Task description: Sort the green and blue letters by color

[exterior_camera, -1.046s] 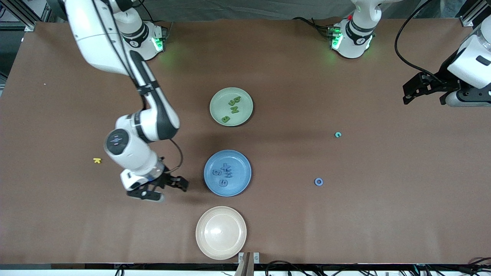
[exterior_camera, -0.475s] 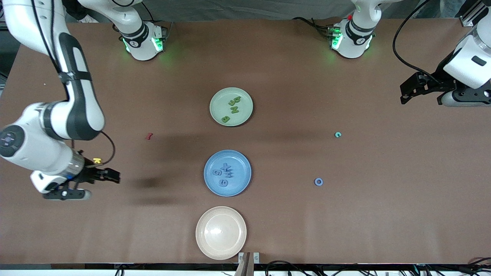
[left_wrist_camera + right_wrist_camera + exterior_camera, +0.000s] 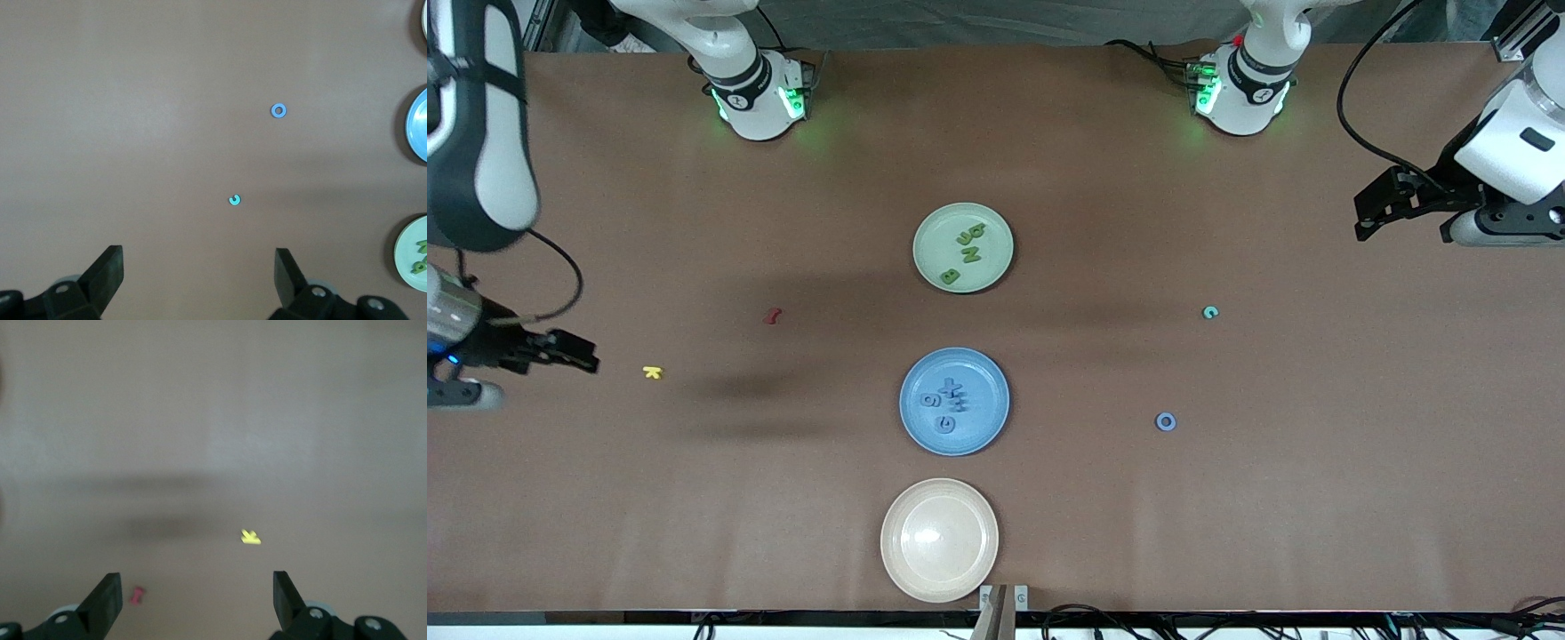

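Note:
Several green letters point(image 3: 967, 253) lie on the green plate point(image 3: 996, 233) at the table's middle. Several blue letters point(image 3: 947, 404) lie on the blue plate point(image 3: 983, 431), nearer the front camera. A loose blue ring-shaped letter point(image 3: 1165, 421) lies on the bare table toward the left arm's end and also shows in the left wrist view point(image 3: 278, 111). My right gripper point(image 3: 583, 353) is open and empty, up over the right arm's end of the table; its wrist view point(image 3: 197, 583) shows wide-apart jaws. My left gripper point(image 3: 1362, 218) is open and empty and waits at the left arm's end point(image 3: 199, 257).
A small teal C piece point(image 3: 1209, 312) lies farther from the front camera than the blue ring point(image 3: 234, 199). A yellow letter point(image 3: 652, 372) and a dark red letter point(image 3: 772, 315) lie toward the right arm's end. An empty cream plate point(image 3: 939, 540) sits nearest the front camera.
The right arm has swung from beside the blue plate out to its own end of the table, past the yellow letter, uncovering the dark red letter. The left arm has barely moved.

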{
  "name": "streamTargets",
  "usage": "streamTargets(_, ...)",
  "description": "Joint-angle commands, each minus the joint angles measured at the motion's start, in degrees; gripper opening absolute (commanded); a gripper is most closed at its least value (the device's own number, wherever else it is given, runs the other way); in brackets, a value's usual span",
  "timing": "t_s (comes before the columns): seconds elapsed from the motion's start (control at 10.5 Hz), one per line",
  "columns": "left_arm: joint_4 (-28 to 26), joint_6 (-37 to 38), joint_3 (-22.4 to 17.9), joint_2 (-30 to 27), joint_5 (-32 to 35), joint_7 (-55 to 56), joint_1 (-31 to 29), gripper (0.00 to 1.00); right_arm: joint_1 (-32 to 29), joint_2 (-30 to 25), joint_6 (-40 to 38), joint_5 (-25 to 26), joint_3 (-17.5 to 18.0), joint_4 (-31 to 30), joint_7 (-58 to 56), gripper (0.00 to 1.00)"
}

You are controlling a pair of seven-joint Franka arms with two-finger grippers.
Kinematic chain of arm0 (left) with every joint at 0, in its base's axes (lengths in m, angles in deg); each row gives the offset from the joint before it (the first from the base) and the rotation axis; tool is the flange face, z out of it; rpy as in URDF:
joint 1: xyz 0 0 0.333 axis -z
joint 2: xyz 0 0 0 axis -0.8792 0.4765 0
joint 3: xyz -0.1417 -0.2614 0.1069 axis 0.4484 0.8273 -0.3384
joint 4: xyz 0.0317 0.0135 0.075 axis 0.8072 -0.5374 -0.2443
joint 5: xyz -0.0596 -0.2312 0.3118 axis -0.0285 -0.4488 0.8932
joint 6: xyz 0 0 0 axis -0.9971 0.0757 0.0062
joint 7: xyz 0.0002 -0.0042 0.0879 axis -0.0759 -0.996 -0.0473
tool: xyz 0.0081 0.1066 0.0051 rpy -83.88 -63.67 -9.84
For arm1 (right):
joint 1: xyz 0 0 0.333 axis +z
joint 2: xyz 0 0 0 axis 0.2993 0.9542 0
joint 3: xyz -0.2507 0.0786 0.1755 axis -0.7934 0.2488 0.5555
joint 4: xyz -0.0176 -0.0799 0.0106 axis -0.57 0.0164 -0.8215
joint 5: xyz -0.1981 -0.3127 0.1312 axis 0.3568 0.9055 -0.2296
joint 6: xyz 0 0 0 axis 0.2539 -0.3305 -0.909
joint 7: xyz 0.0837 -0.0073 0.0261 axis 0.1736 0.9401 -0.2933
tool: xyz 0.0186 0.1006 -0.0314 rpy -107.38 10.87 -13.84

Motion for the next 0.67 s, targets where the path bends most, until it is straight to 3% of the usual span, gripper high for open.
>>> streamTargets(0.0, 0.37, 0.76, 0.37, -0.34, 0.75, -1.24, -0.29, 1.00, -0.96, -8.70, -7.23, 4.68, 0.79, -2.34, 0.12, 1.00)
streamTargets(0.29, 0.29, 0.76, 0.19, -0.26, 0.75, -1.42, -0.29, 1.00, -1.06, -14.07, -14.54, 4.69, 0.79, -1.28, 1.34, 1.00)
streamTargets(0.57, 0.29, 0.76, 0.10, -0.17, 0.75, -1.51, -0.38, 1.00, -0.53, -15.32, -23.15, 4.43, 1.23, 4.85, 6.26, 1.00)
